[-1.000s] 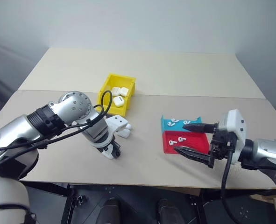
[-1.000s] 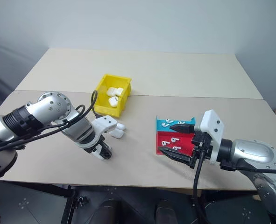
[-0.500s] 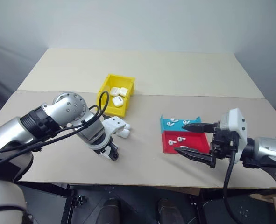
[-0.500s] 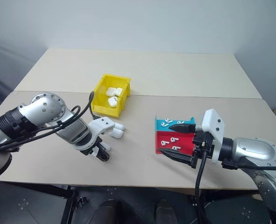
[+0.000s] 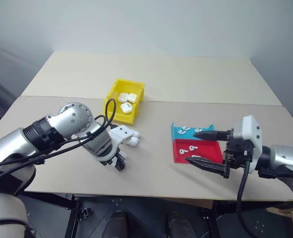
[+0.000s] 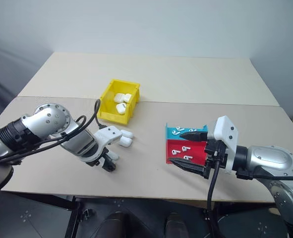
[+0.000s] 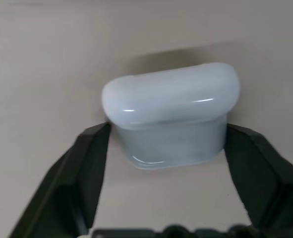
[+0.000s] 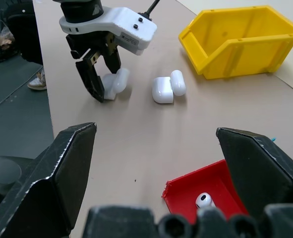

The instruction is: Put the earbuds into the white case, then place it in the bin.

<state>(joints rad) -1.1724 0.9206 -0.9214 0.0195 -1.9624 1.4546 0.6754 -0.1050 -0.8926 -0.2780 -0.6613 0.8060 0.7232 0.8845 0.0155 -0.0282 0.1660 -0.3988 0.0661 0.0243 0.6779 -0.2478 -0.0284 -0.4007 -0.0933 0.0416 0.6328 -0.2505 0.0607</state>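
bin (image 5: pixel 113 92): cases | left hand (image 7: pixel 166 144) closing on white case (image 7: pixel 170 111) | right hand (image 5: pixel 203 147) apart

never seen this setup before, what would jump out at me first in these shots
The bright yellow bin at the middle of the table, with white cases inside, draws the eye first. Right of it, a teal tray and a red tray sit joined, scattered with earbuds, and the right gripper hovers there with jaws wide. Nearer the table's front edge, the left gripper is closing its jaws on a white case, while an open case lies near the bin.
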